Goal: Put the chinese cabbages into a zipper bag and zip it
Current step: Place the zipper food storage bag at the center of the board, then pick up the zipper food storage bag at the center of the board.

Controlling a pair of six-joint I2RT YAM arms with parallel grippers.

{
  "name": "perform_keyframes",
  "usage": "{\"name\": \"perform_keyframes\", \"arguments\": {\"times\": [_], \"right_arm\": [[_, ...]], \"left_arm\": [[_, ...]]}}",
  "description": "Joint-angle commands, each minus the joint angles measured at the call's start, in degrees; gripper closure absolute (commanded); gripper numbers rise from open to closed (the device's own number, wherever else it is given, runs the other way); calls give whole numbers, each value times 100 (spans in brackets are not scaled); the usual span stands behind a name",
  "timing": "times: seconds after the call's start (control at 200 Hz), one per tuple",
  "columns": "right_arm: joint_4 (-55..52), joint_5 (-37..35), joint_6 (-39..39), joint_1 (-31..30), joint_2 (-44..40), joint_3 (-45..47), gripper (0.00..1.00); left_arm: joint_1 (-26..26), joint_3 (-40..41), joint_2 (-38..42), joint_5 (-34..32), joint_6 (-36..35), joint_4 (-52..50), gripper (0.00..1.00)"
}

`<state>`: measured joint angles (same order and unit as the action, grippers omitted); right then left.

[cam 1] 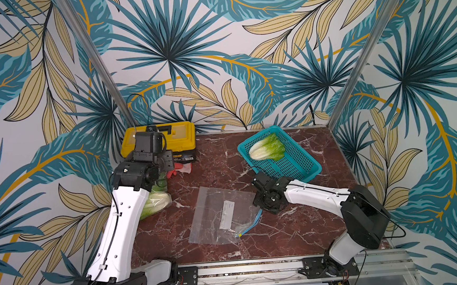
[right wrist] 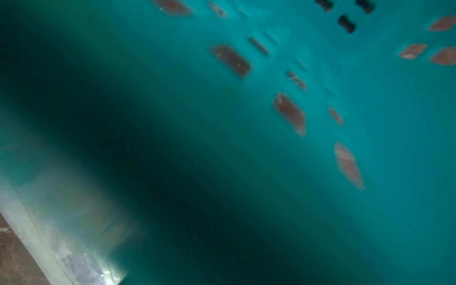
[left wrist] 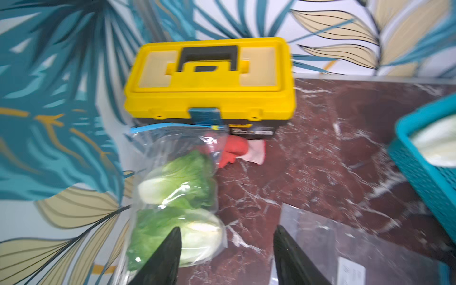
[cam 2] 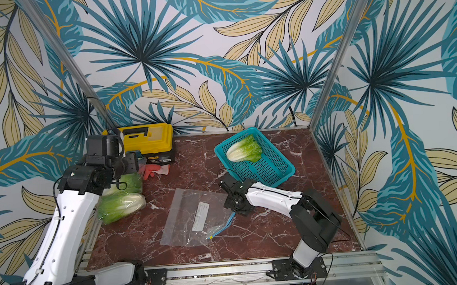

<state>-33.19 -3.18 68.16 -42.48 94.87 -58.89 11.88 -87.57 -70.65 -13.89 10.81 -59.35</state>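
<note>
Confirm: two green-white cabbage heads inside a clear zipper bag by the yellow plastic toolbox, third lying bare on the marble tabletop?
Wrong on the third: that cabbage head lies in the teal plastic mesh basket, not on the tabletop; both top views show it. Rest holds.

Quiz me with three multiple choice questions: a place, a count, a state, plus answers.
1. Where is the unbagged cabbage? A in the teal basket B on the glove C on the table
2. How many cabbages are in the bag beside the yellow toolbox? A one B two C three
3. The left hand is: A open B shut on the bag C shut on a cabbage
A, it lies in the basket; B, two show through the plastic; A, its fingers stand apart, empty.
</note>
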Motion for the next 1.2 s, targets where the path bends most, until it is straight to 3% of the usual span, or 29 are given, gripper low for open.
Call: {"name": "perform_keyframes", "arguments": {"times": [0.0,0.17,0.39,0.606,0.741,0.866,1.031,1.196], "right_arm": [[451,361,297,-83,333,176,50],[727,439,303,-159,568,208,68],[744,146,141,-199,101,305,88],[463,153,-303,-21,-50,62,90],[488,325,-408,80,-46,24,100],[462,638,-418,80,-307,-275,100],[593,949,-64,108,-895,-736,100],[911,855,615,151,-1189,-1017,100]], "left_arm": [[634,199,-109,587,452,-22,40],[1319,293,-475,994,576,-25,40],[1396,173,-615,1360,655,-21,40],[1502,161,-660,1666,757,-15,40],[1884,300,-660,1948,919,-17,40],[2212,571,-610,2542,1141,-15,40],[2417,748,-368,3753,1414,-6,38],[2881,508,-529,3663,1493,109,30]]}}
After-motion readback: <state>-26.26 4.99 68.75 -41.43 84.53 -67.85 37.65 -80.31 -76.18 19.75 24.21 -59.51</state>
